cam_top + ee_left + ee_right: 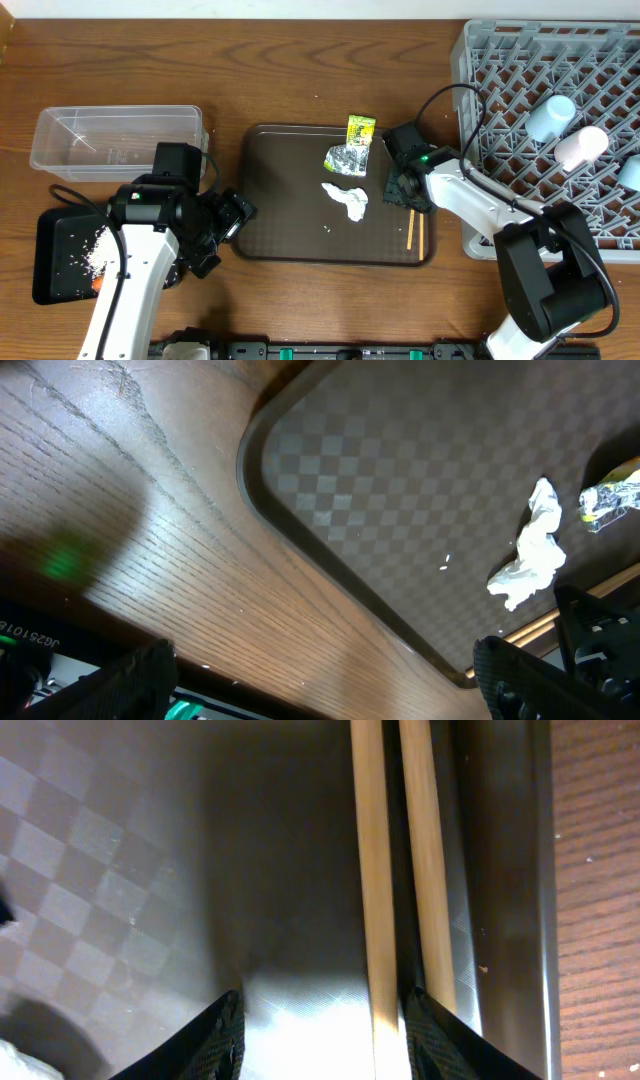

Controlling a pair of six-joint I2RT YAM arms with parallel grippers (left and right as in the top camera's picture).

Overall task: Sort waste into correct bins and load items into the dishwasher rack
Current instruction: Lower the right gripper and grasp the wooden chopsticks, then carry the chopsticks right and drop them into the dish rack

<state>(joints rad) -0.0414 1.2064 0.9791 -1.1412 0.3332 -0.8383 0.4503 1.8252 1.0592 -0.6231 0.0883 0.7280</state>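
Observation:
Two wooden chopsticks (415,230) lie side by side at the brown tray's right edge. My right gripper (322,1005) is open low over them: the left chopstick (368,870) runs between the jaws close to the right finger (440,1040), and the other chopstick (425,870) passes under that finger. A yellow-green wrapper (361,128), crumpled foil (348,158) and a white tissue (346,200) rest on the tray. My left gripper (235,225) hangs open and empty over the table at the tray's near left corner. Rice (95,255) and a carrot (98,283) lie in the black tray (50,230).
The clear tub (115,140) stands at the back left. The grey rack (500,90) fills the right side, holding a light-blue cup (551,117) and a white cup (581,147). The brown serving tray (280,220) occupies the middle.

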